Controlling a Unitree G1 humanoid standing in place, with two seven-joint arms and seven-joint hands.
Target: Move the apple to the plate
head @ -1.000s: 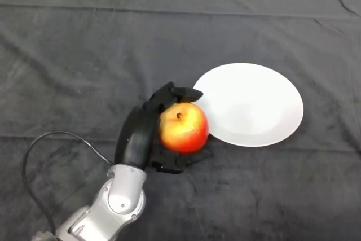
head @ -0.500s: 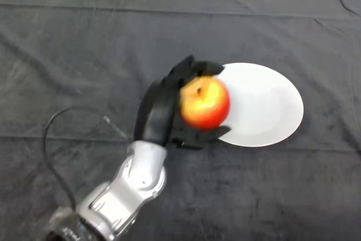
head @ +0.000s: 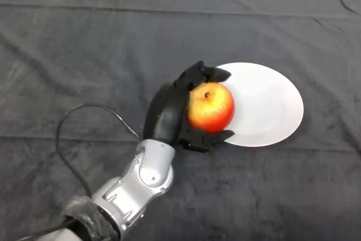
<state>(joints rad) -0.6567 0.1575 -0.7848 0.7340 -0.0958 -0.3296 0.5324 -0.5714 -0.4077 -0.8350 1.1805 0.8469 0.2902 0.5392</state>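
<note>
A red and yellow apple point(head: 211, 107) is in my left hand point(head: 169, 111), with the fingers curled over its far side and the thumb under its near side. The apple is over the left edge of a white plate point(head: 265, 105) that lies on the dark cloth right of centre. I cannot tell whether the apple touches the plate. My silver-grey arm comes in from the lower left.
The dark cloth point(head: 84, 55) covers the whole table, with creases running across it.
My hand has carried the apple up and to the right, from the cloth beside the plate to over the plate's left edge. The plate has not moved.
</note>
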